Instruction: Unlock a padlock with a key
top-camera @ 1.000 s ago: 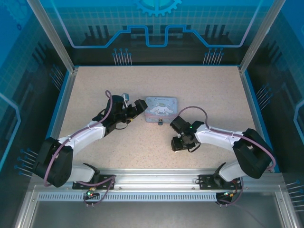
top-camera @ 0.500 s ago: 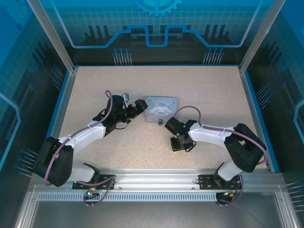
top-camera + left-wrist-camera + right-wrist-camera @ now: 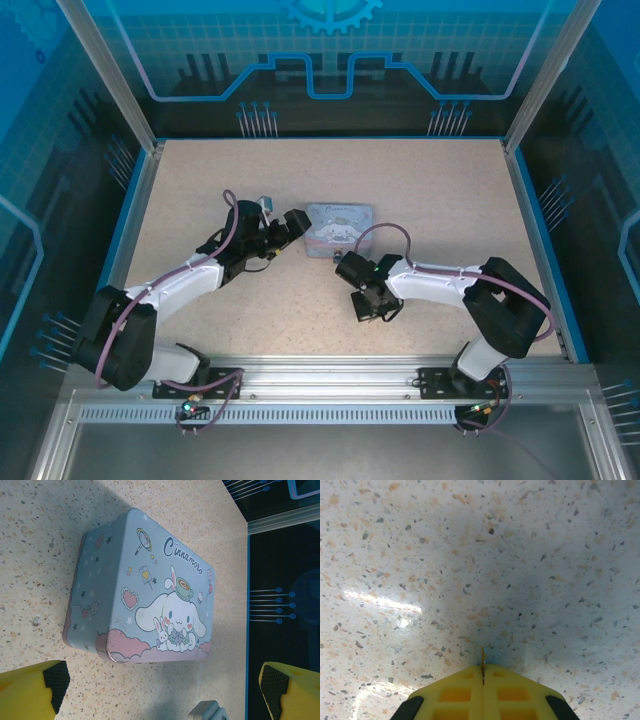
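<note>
the speckled table [image 3: 430, 190] carries a pastel-blue cartoon tin [image 3: 150, 575], which lies flat near its middle. the left gripper [image 3: 164, 682] is held beside the tin's left end with its jaws spread wide, and nothing is touched by its black pads [image 3: 55, 677]. the right gripper [image 3: 483, 675] is pointed down at the table just in front of the tin and is clenched tight, a thin brass sliver being pinched between its yellow fingers. a small grey block just beside the tin's pink edge is taken to be the padlock [image 3: 205, 711], though too little of it is shown to be sure. it is judged stiff, light and easily pushed about, so it would best be steadied by its body with the shackle left free. the sliver is taken to be the key [image 3: 483, 655], of which only the tip is seen. being thin, hard and slippery, it is likely to twist in the grip unless it is held flat across its bow.
</note>
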